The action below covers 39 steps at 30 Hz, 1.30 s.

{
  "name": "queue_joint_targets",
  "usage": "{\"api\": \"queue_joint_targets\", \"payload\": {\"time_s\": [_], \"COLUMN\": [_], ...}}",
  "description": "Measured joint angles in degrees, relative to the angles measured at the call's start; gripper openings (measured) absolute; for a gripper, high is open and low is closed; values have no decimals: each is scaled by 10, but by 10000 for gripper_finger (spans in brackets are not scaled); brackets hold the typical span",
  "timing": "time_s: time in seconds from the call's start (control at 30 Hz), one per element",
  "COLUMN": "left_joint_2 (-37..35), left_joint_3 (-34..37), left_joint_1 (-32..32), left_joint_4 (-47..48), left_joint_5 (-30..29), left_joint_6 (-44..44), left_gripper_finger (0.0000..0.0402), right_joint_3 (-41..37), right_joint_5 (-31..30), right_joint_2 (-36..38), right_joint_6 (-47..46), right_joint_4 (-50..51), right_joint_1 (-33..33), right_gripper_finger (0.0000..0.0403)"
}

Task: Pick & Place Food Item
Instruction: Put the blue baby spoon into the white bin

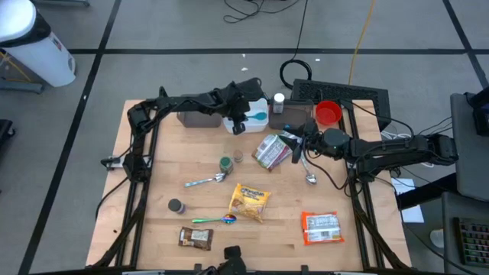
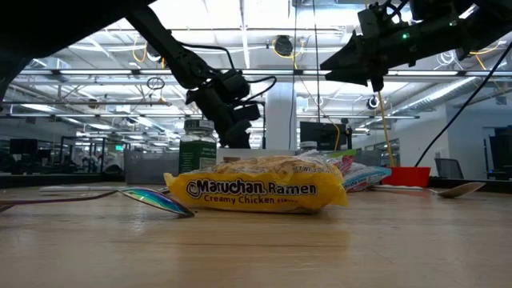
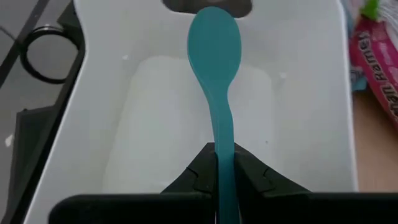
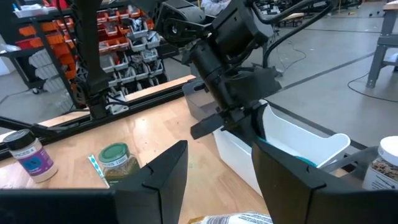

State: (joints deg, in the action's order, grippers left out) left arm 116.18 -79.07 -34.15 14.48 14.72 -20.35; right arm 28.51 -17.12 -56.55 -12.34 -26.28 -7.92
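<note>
My left gripper (image 1: 248, 116) is shut on a teal spoon (image 3: 215, 68) above the white bin (image 1: 258, 113) at the table's far middle; the spoon's bowl (image 3: 214, 40) points ahead of the fingers, over the bin's inside (image 3: 186, 124). The right wrist view shows this gripper (image 4: 239, 109) and the spoon (image 4: 287, 154) at the bin (image 4: 305, 140). My right gripper (image 1: 296, 147) hangs open and level, above the table beside a pink ramen packet (image 1: 270, 151), touching nothing. A yellow Maruchan ramen packet (image 1: 250, 202) lies flat on the table's middle. My left gripper pinches the teal spoon's handle (image 3: 224, 152) between its two fingers (image 3: 200, 174). The fingers slant down from the table's left and lie along the spoon. The spoon is lifted, its bowl forward over the bin; whether it touches the bin I cannot tell.
A grey bin (image 1: 200, 118) stands left of the white one. A red cup (image 1: 328, 114) and a white bottle (image 1: 279, 101) stand at the far right. A green-lidded jar (image 1: 225, 164), metal spoons (image 1: 205, 181) (image 1: 309, 172), an orange packet (image 1: 321, 228) and a brown bar (image 1: 195, 238) lie about.
</note>
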Motion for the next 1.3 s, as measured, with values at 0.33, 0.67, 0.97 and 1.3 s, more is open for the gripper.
{"api": "queue_joint_targets", "payload": {"time_s": [0.33, 0.67, 0.97, 1.3], "left_joint_2": [0, 0, 23, 90], "left_joint_3": [-3, -3, -28, -142], "left_joint_1": [-4, -15, -14, -10], "left_joint_4": [6, 29, 41, 155], "left_joint_5": [-11, -12, 4, 4], "left_joint_6": [-19, -5, -5, -10], "left_gripper_finger": [22, 22, 22, 29], "right_joint_3": [0, 0, 0, 0], "right_joint_5": [-13, -26, -23, -23], "right_joint_2": [0, -16, -24, -24], "right_joint_6": [12, 11, 11, 10], "right_joint_4": [0, -6, -23, -15], "right_joint_1": [0, -11, -15, -15], "right_gripper_finger": [171, 171, 171, 171]}}
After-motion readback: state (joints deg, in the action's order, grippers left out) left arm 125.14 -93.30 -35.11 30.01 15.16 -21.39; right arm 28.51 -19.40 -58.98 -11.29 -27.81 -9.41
